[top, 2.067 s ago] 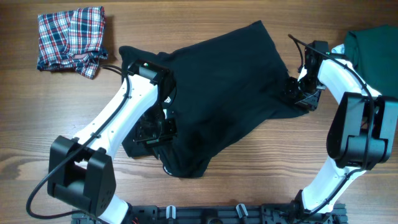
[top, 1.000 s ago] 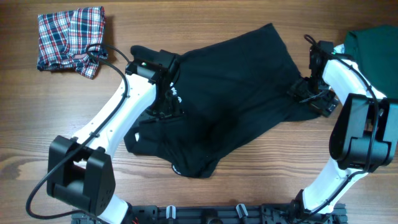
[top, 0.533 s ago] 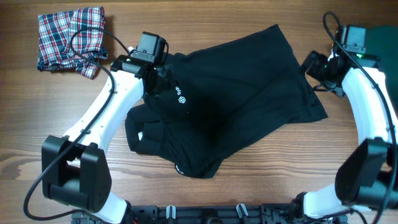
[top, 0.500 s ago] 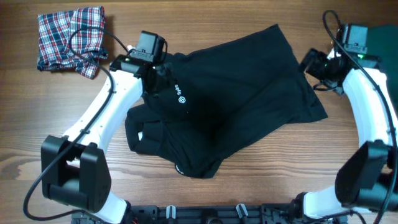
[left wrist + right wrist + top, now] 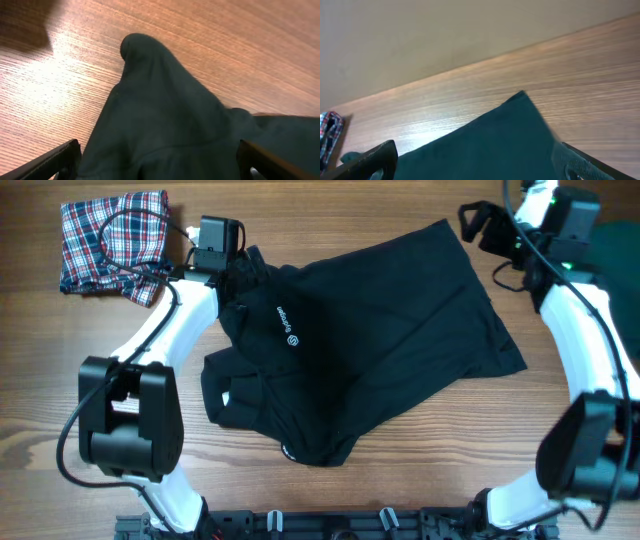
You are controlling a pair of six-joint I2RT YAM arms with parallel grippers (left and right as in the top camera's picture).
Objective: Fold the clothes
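— So where does the large black collared shirt [image 5: 370,350] with small white logos lie?
— Rumpled across the middle of the wooden table [image 5: 60,380], between the two arms. The left gripper [image 5: 248,268] is at its upper-left edge, jaws wide apart, holding nothing.
— And the right gripper [image 5: 478,225]?
— Likewise spread wide and empty, by the shirt's far right corner. The crumpled red-blue-white plaid garment [image 5: 113,242] sits at the far left, and the dark green garment [image 5: 610,250] at the far right edge.

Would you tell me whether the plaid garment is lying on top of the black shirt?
No, the plaid garment lies well apart from the black shirt, not touching it.
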